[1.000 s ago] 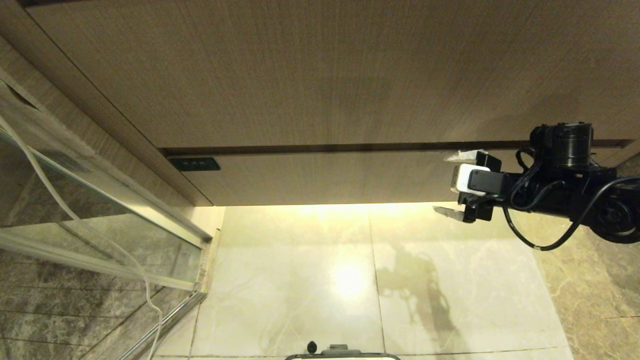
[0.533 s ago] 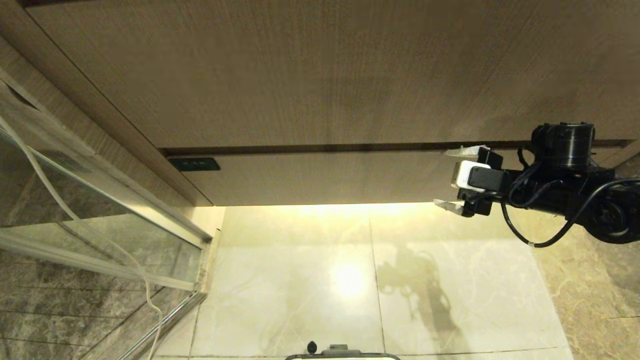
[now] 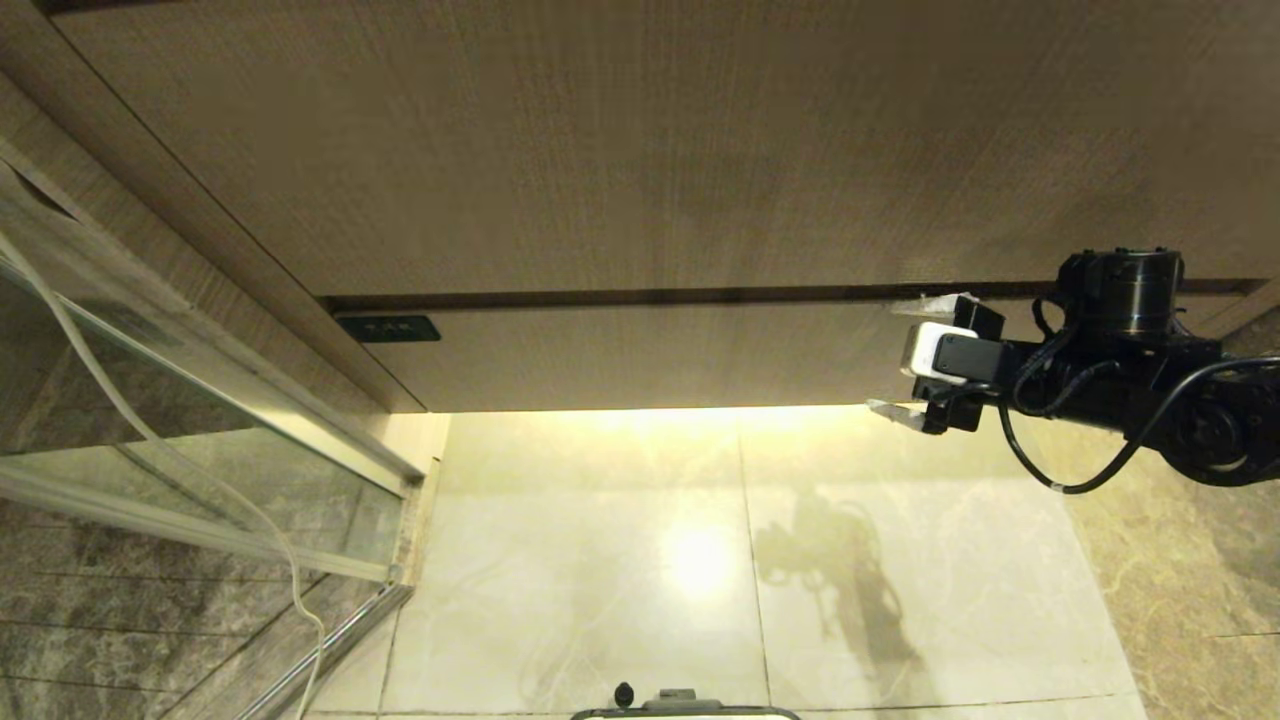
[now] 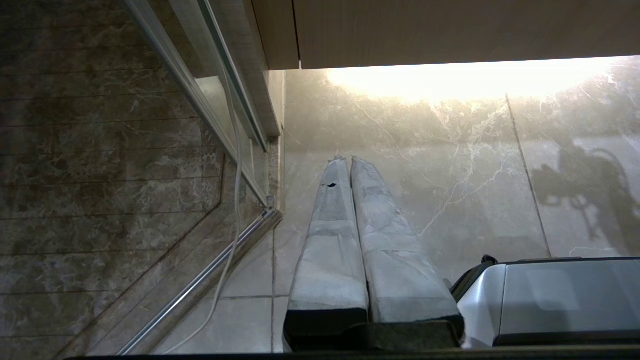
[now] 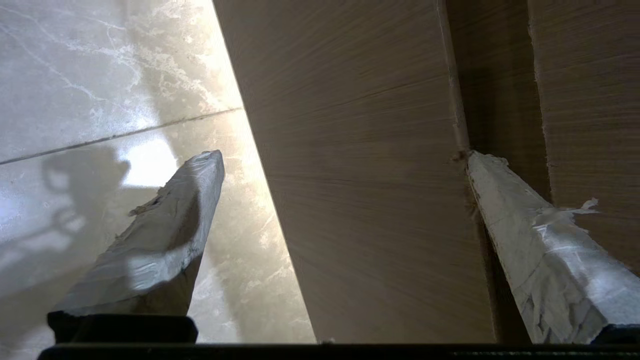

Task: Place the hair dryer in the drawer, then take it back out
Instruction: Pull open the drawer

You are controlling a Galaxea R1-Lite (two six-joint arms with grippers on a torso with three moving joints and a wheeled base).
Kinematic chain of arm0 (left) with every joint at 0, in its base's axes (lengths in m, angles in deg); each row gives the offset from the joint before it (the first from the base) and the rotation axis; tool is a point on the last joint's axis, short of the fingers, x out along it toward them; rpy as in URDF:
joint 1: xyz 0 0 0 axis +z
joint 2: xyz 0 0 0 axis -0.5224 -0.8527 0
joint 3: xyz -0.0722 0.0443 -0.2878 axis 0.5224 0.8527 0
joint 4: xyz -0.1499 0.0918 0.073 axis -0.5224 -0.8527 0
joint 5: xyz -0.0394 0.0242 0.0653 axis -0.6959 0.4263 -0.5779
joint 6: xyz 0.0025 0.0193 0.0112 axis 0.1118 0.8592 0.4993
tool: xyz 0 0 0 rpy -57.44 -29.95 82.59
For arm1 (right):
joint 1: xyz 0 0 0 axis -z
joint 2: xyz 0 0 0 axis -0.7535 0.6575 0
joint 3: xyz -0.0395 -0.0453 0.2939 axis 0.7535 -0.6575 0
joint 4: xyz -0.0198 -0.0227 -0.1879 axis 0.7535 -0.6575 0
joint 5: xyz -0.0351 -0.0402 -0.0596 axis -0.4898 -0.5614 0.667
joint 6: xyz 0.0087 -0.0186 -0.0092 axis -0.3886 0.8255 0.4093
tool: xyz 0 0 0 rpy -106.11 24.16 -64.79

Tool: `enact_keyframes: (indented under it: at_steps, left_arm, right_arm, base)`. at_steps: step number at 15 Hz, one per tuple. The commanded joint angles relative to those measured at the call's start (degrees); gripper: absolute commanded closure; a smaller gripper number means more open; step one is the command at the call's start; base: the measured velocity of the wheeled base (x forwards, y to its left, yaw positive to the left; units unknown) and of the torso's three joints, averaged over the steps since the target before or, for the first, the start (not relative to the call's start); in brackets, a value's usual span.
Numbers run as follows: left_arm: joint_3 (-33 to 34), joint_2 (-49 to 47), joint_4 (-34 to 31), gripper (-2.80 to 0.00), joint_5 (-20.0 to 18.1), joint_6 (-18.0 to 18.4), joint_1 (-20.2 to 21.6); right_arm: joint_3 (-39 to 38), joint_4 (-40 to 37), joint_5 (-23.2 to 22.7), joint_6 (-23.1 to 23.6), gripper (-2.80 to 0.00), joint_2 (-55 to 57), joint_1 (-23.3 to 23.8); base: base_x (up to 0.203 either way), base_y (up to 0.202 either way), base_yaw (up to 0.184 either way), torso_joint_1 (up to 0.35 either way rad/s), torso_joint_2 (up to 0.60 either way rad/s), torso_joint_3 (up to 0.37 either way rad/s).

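The right gripper (image 3: 905,358) straddles the shut drawer (image 3: 640,355) front, fingers (image 5: 165,220) spread wide; one fingertip sits at its top seam. The left gripper (image 4: 345,162) hangs over the floor (image 3: 600,560), fingers pressed together, holding nothing.

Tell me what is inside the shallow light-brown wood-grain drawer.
Nothing inside can be seen: the light-brown wood-grain drawer is shut, so only its plain front shows. The right gripper has open jaws spanning that front's height.
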Motion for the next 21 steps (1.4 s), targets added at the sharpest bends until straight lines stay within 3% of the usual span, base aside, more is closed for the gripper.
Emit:
enact_keyframes:
  at_steps: [1, 21]
  left_arm:
    - [0.08, 0.0, 0.01, 0.0, 0.02, 0.01, 0.0]
    - [0.06, 0.0, 0.01, 0.0, 0.02, 0.01, 0.0]
  right_arm:
    - [0.68, 0.18, -0.15, 0.41, -2.8, 0.34, -0.03]
    - [2.46, 9.29, 0.24, 0.17, -2.8, 6.46, 1.28]
  base:
    - [0.0, 0.0, 0.0, 0.0, 0.0, 0.0]
    - [0.0, 0.0, 0.0, 0.0, 0.0, 0.0]
